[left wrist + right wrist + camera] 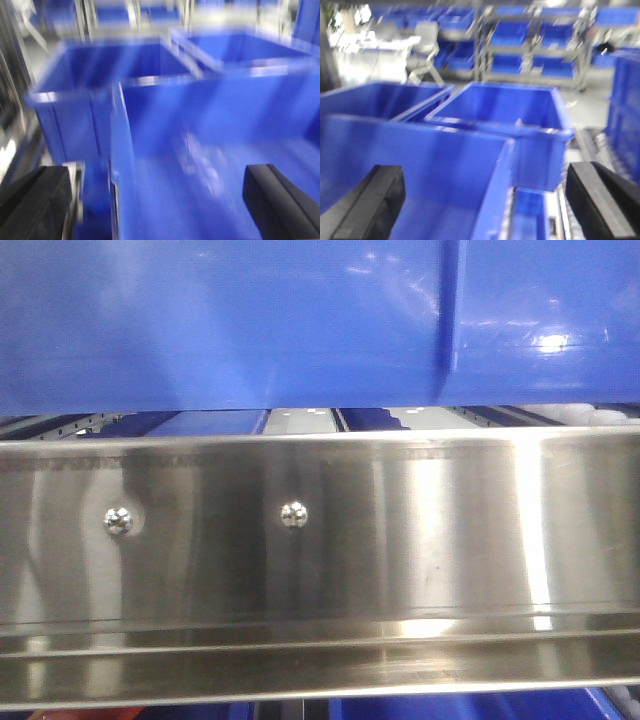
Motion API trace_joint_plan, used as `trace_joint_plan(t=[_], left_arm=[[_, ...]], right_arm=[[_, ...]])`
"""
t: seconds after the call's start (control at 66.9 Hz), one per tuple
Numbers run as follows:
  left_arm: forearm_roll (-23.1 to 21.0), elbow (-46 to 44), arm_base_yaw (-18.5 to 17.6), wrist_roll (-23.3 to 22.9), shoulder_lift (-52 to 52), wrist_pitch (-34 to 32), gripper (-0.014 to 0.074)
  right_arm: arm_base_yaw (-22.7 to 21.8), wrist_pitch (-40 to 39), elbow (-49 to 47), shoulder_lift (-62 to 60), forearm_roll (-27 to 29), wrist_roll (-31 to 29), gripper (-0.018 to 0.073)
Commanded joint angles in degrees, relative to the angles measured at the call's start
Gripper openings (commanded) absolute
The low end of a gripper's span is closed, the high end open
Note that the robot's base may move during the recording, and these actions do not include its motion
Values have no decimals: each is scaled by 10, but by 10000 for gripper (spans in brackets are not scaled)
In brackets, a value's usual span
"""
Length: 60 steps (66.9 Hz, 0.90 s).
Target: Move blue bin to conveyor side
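On the left, the left gripper (157,186) is spread wide. One black finger (35,205) is outside the bin (200,150) and the other is over its inside, with the bin's left wall running up between them. The gripper has hold of nothing, and the blur hides whether either finger touches the plastic. Beyond that wall, two other bins (75,100) stand side by side just behind it. Seen from the front, the bin's glossy blue wall fills the top of the view above a polished steel rail (400,540) with two bolts (118,521) towards its left. A thin gap shows between the bin's lower edge and the rail, and white rollers (600,415) peek through at the far right. I cannot tell whether the bin rests on the rack or hangs clear of it. The belt is in none of the views. On the right, the right gripper (485,186) is just as wide open and empty. It straddles the bin's right wall, one finger inside and one outside. Shelves (520,40) loaded with blue crates line the back of the room.
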Motion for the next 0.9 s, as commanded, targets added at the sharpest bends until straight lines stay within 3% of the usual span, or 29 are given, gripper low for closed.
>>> trace_joint_plan(t=[0.0, 0.389, 0.493, 0.658, 0.882], left_arm=[[-8, -45, -4, 0, 32, 25, 602], [15, -225, -4, -17, 186, 194, 601], [43, -252, -4, -19, 220, 198, 601], [108, -262, -4, -38, 255, 198, 601], [96, -262, -4, -38, 287, 198, 601]], right_arm=[[11, 16, -31, 21, -1, -1, 554], [12, 311, -271, 186, -1, -1, 552], [12, 375, -319, 231, -4, -1, 552], [12, 375, -357, 287, -60, 41, 552], [12, 375, -357, 321, -68, 78, 552]])
